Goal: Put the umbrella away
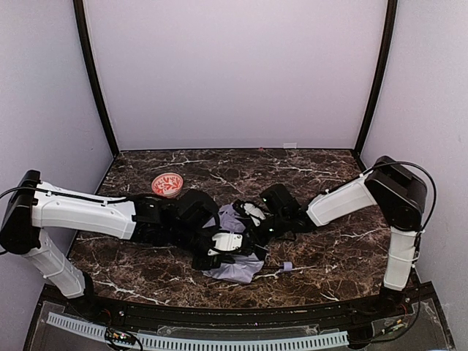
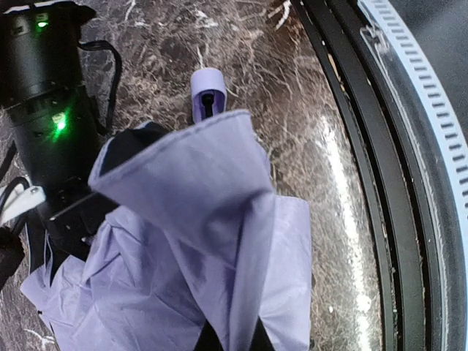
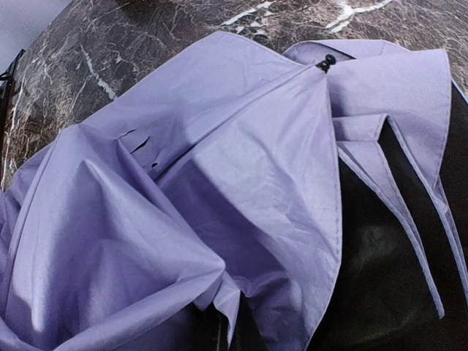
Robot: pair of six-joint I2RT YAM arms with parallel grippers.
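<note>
Jaws of the left gripper [image 2: 232,338] are clenched on a fold of the umbrella [image 2: 197,241]. The right gripper [image 3: 223,329] likewise pinches its lavender fabric. It lies crumpled on the counter [image 1: 336,256] between both arms, with its handle [image 2: 208,89] just beside it and the red bowl [image 1: 167,184] apart.

Dark marble table [image 1: 329,248] with a crumpled lavender umbrella [image 1: 238,270] and small red-patterned bowl [image 1: 167,184]

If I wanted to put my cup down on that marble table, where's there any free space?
Bare marble table runs along the back wall, right of the bowl, and at the front right between the umbrella and the right arm's base. The centre is crowded: left hand and right hand meet in the umbrella.
</note>
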